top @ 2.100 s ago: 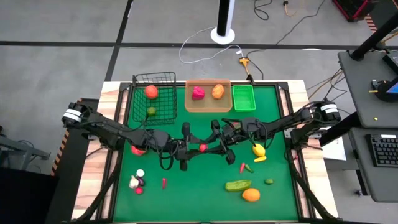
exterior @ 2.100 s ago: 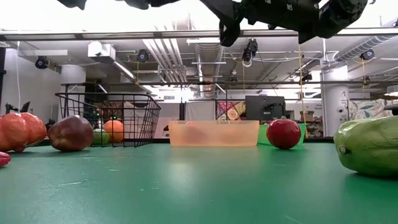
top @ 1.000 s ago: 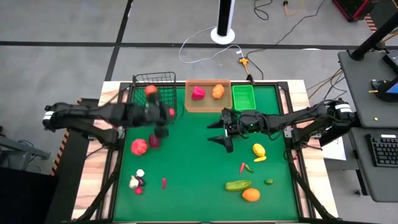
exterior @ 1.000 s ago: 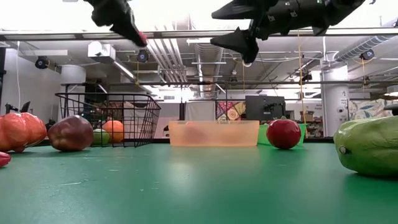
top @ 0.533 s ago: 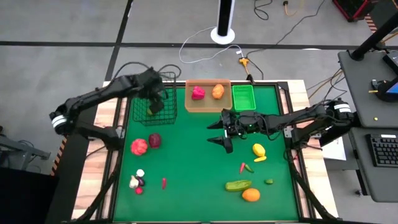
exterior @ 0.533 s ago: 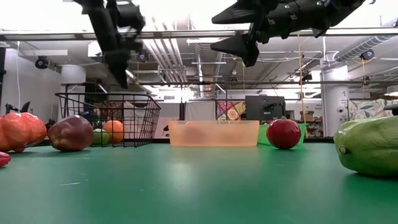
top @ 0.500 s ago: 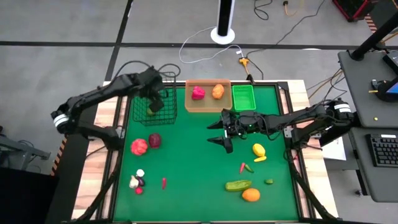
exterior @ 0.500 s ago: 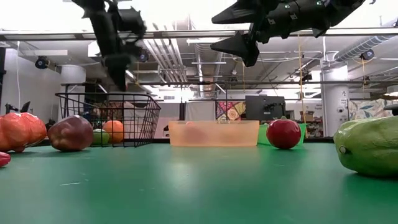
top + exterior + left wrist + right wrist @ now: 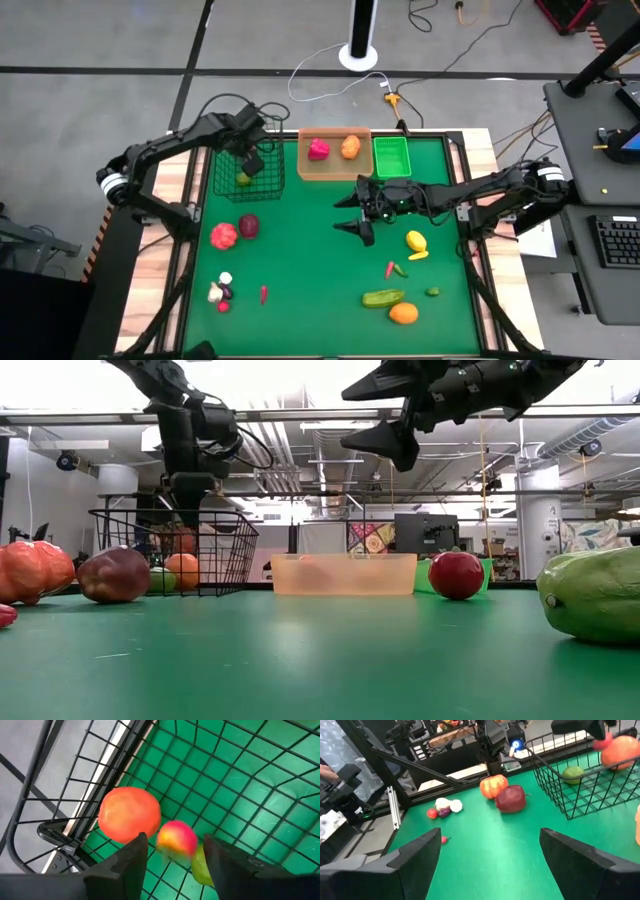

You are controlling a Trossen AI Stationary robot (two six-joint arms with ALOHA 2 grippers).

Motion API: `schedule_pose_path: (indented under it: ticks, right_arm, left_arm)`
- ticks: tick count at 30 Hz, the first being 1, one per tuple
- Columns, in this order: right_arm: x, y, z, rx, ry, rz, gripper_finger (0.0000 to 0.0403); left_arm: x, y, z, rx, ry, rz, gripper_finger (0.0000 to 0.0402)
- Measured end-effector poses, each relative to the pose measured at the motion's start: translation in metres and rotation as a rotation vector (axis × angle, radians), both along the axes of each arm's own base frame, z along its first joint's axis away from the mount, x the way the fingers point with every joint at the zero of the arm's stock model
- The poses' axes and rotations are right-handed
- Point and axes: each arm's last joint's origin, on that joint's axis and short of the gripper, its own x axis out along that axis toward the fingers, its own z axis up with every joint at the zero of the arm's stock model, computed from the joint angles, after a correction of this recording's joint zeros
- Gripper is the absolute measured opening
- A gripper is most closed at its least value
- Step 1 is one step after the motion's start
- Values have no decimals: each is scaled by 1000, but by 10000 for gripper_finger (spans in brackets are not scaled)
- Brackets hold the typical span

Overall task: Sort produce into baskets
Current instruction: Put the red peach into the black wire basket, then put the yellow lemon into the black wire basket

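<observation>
- The left end effector (image 9: 252,160) hangs over the black wire basket (image 9: 247,184) at about 10 o'clock on the desk (image 9: 310,270). Its fingers (image 9: 131,861) stand apart, and a small red-yellow fruit (image 9: 176,839) sits between them, blurred, so whether it is loose or gripped I cannot tell.
- Below it in the basket lie an orange-red tomato (image 9: 130,814) and a green piece (image 9: 201,866). Judged risk: the small fruit lands on the tomato's curve and rolls; the mesh walls should contain it.
- A second risk: the left fingers are close to the basket rim, so lifting away at an angle could snag the wire and drag the light basket.
- At 9 o'clock, outside the basket, a ribbed orange-red pumpkin (image 9: 224,236) and a dark red apple (image 9: 248,226) touch each other; taking one may nudge the other.
- At 7 o'clock a cluster of tiny pieces (image 9: 221,292) lies packed together, hard to pick singly.
- At 12 o'clock the tan tray (image 9: 334,170) holds a pink piece (image 9: 318,149) and an orange piece (image 9: 350,147); the green bin (image 9: 392,170) is beside it.
- The right end effector (image 9: 352,213) waits near the centre, fingers wide apart and empty.
- At 4 to 5 o'clock lie a yellow piece (image 9: 416,240), a cucumber (image 9: 383,298) and an orange (image 9: 403,313).
- The surface is green felt; beyond is a workshop floor with cables and a post.
</observation>
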Motion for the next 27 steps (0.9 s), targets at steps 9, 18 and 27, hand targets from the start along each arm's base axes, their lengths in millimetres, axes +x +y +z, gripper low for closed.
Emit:
schedule_pose_path:
  ticks: [9,18,27]
  right_arm:
    - [-1,-1,-2,27,25,-9,331]
    - [-8,-1,-19,206,282,-83,324]
    - [-22,5,-1,282,725,-229,310]
  left_arm:
    - [-1,-5,6,9,-56,70,210]
    - [19,-57,31,50,-227,-14,207]
    - [30,-132,61,95,-442,-220,207]
